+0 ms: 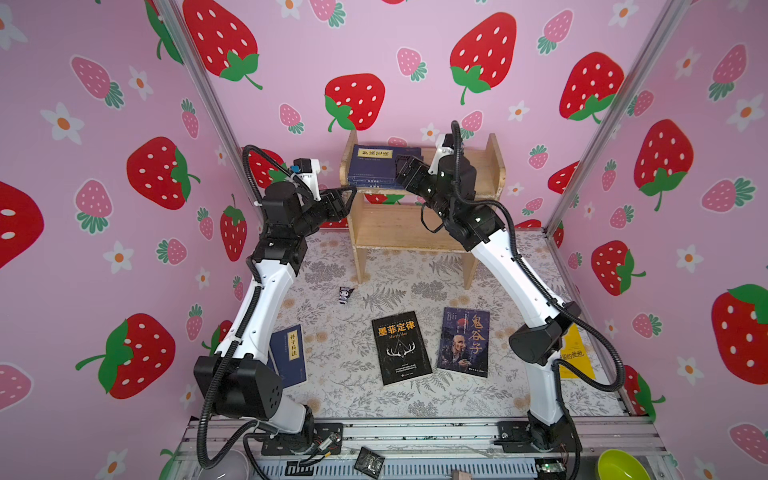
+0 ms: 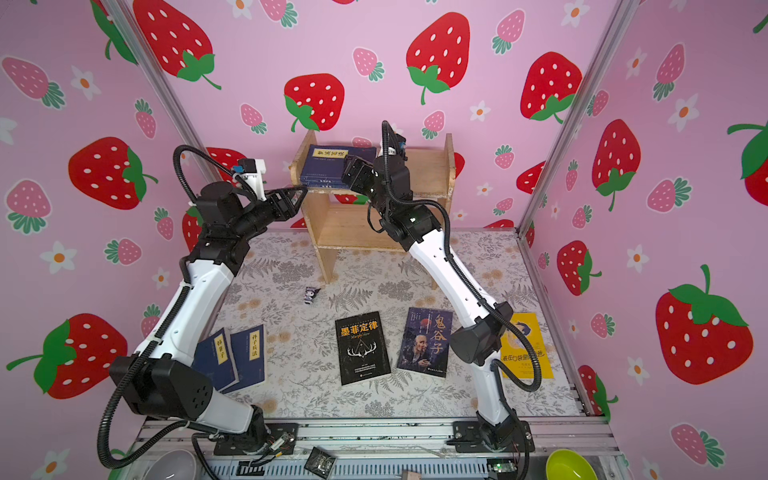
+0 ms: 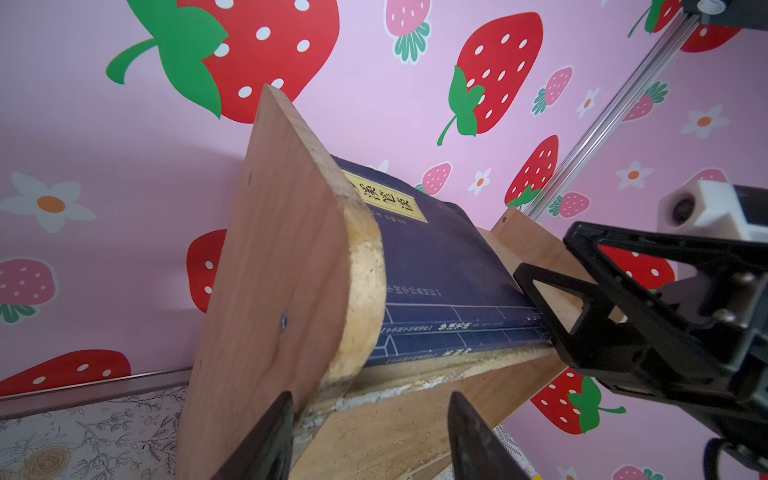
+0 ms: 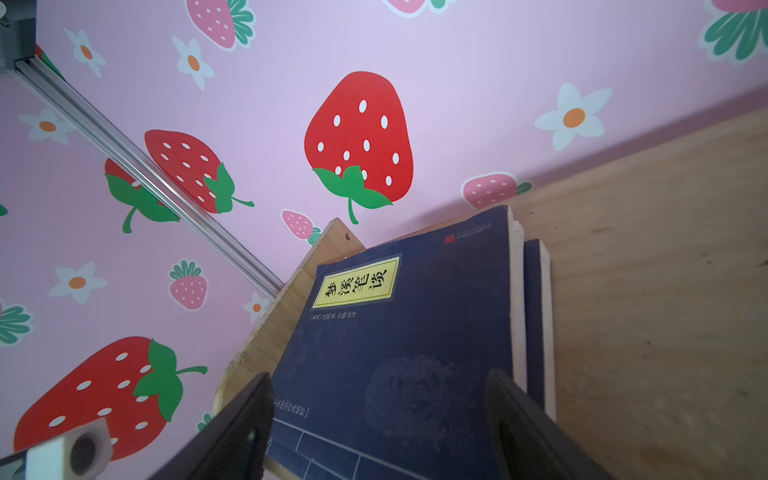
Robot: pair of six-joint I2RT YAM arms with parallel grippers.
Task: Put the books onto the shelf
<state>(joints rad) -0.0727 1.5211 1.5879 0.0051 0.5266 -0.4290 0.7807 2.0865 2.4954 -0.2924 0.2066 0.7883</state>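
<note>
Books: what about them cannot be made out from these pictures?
- Yellow book: in both top views, the right arm covers part of its cover.
- Navy books: the left arm hides part, in a top view.
- Stack on the shelf: number unclear; the right wrist view's edge cuts it.

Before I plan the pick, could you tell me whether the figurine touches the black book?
Apart: both top views show patterned cloth between the figurine and the black book.

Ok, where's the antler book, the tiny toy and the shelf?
antler book (image 1: 401, 347), in a top view, middle of its black cover.
tiny toy (image 1: 345, 294), in a top view, its dark body.
shelf (image 1: 390, 226), in a top view, bare lower board.
</note>
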